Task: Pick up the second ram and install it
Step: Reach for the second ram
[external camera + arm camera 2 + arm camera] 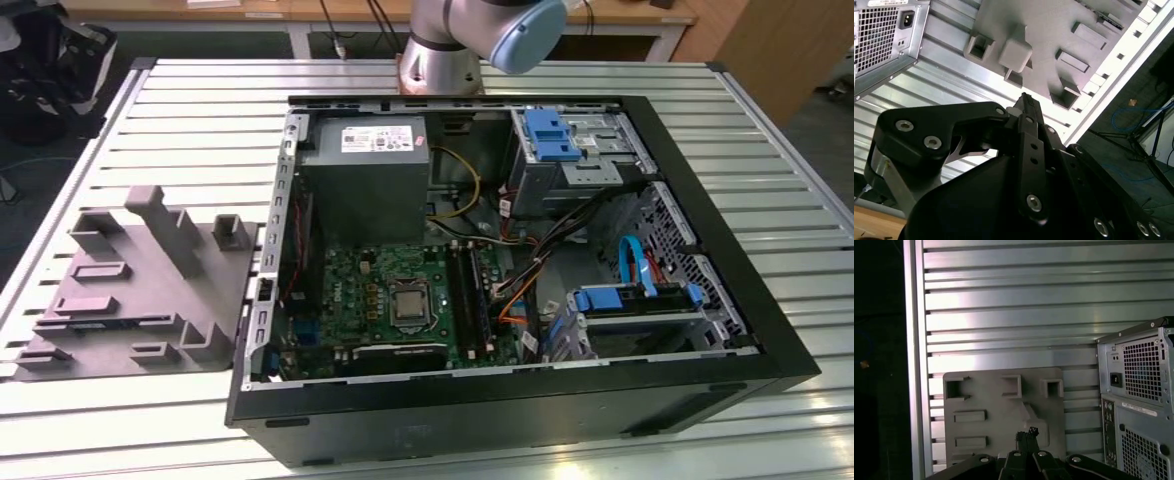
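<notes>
I cannot tell where the ram is. In the exterior view, long dark slots (463, 290) run just to the exterior view's right of the socket (407, 300) on the motherboard (360, 290). Whether a stick sits in them is unclear. The board lies inside the open case (534, 405), below the power supply (360, 180).

A grey fixture (134, 290) lies on the table (747, 110), just beside the case on the exterior view's left. A thin dark stick sits in its long slot; its other pockets look bare.

In both wrist views the pincer (1026, 102) (1026, 434) hangs well above this fixture. Its fingertips are pressed together and nothing shows between them. The rear of the case stands off to one side. The arm (461, 40) rises at the far edge of the table.
</notes>
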You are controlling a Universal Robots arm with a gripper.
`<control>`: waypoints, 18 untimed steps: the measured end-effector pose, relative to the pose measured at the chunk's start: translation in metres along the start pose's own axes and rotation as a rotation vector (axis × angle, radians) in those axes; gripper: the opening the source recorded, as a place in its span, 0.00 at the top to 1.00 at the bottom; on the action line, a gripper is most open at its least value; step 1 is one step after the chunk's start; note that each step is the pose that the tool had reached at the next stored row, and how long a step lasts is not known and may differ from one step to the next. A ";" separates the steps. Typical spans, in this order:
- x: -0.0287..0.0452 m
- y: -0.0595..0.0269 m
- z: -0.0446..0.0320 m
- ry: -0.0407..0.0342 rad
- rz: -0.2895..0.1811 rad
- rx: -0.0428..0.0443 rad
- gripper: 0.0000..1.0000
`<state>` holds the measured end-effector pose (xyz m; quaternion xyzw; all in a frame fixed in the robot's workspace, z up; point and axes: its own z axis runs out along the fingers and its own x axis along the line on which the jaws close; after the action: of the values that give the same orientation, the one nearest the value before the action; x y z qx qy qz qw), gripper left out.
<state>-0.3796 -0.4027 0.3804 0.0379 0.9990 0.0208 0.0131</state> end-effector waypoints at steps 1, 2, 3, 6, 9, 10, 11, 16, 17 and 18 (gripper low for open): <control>0.0017 -0.0011 0.0004 0.0000 0.000 0.0000 0.89; 0.0032 -0.0025 0.0008 -0.0001 0.000 0.0000 0.89; 0.0045 -0.0040 0.0010 0.0000 0.000 0.0000 0.89; 0.0070 -0.0097 0.0016 0.0000 0.000 0.0001 0.89; 0.0087 -0.0169 0.0023 0.0000 0.000 0.0001 0.89; 0.0091 -0.0194 0.0026 0.0000 0.000 0.0001 0.89; 0.0095 -0.0220 0.0028 0.0001 0.000 0.0002 0.89; 0.0114 -0.0349 0.0045 0.0000 0.000 0.0001 0.89; 0.0117 -0.0374 0.0047 0.0001 0.000 0.0002 0.89; 0.0119 -0.0399 0.0051 0.0000 0.000 0.0001 0.89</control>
<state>-0.3944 -0.4413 0.3733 0.0378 0.9990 0.0208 0.0131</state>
